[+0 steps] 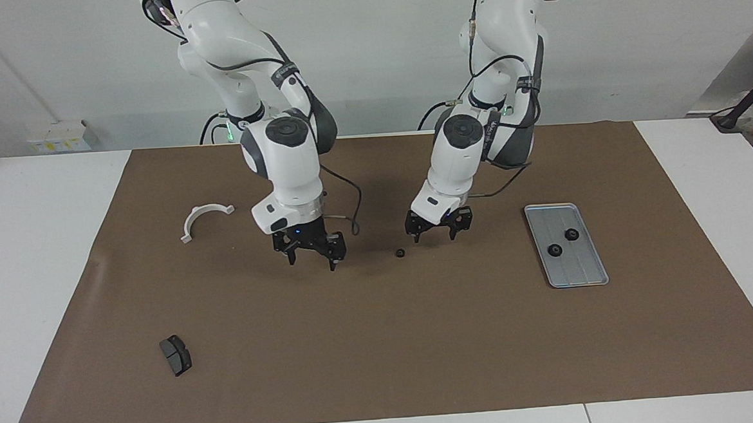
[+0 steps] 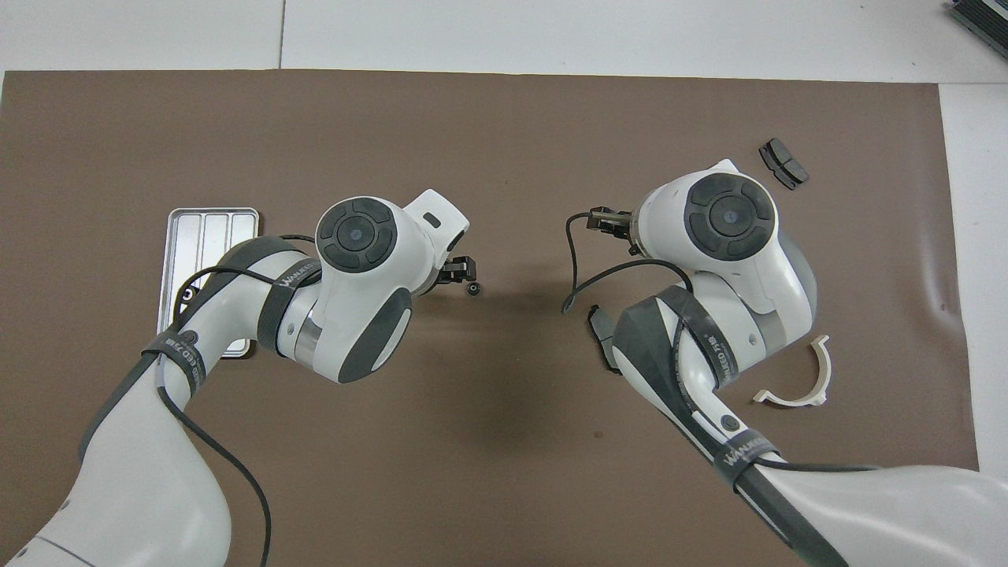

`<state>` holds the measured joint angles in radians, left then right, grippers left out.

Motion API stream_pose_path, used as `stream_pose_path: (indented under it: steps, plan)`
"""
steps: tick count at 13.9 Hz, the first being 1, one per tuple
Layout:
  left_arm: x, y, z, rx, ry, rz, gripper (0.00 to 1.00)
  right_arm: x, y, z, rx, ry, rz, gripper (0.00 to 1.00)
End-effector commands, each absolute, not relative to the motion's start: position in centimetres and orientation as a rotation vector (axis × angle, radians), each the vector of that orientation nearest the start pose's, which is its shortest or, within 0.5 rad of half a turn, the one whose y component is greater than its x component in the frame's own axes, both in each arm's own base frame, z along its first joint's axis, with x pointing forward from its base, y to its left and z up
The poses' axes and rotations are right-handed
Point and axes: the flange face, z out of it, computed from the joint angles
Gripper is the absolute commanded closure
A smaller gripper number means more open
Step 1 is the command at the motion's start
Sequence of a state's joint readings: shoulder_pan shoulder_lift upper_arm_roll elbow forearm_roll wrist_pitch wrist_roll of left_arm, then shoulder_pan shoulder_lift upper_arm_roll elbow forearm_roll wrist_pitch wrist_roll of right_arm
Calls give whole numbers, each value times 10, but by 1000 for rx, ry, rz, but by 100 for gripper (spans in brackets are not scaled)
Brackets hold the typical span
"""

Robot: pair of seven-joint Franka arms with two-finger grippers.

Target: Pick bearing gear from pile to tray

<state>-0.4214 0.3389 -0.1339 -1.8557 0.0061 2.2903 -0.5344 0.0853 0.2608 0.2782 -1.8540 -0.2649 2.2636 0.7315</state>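
a white table (image 1: 44,267) carries a brown mat (image 1: 384,353), on which lie a white half-ring (image 1: 204,218) at ten o'clock in the facing view, a dark pad (image 1: 176,355) at eight, a small black ring (image 1: 400,253) near centre, and a metal tray (image 1: 585,262) at three.

Both views are evenly and brightly lit from above. Soft, diffuse shadows are cast on the brown paper mat (image 1: 383,340) beneath the two white robot arms. A faint sheen is seen on the flat silver-grey ridged metal tray (image 1: 579,272). Focus is held throughout; no blur is noted.
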Motion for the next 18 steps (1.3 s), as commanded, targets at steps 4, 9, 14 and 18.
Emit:
stream_pose_path:
  steps: [4, 9, 14, 18]
  plan:
    - [566, -352, 333, -3287, -18, -221, 8, 581, 198, 433, -3156, 249, -297, 0]
    - [553, -391, 309, -3272, 18, -111, 13, 582, 196, 434, -3161, 196, -294, 0]
    - [538, -394, 293, -3239, 36, -28, 32, 584, 169, 461, -3131, 144, -301, 0]
    - [534, -393, 292, -3217, 43, 19, 47, 578, 118, 519, -3097, 139, -264, 0]
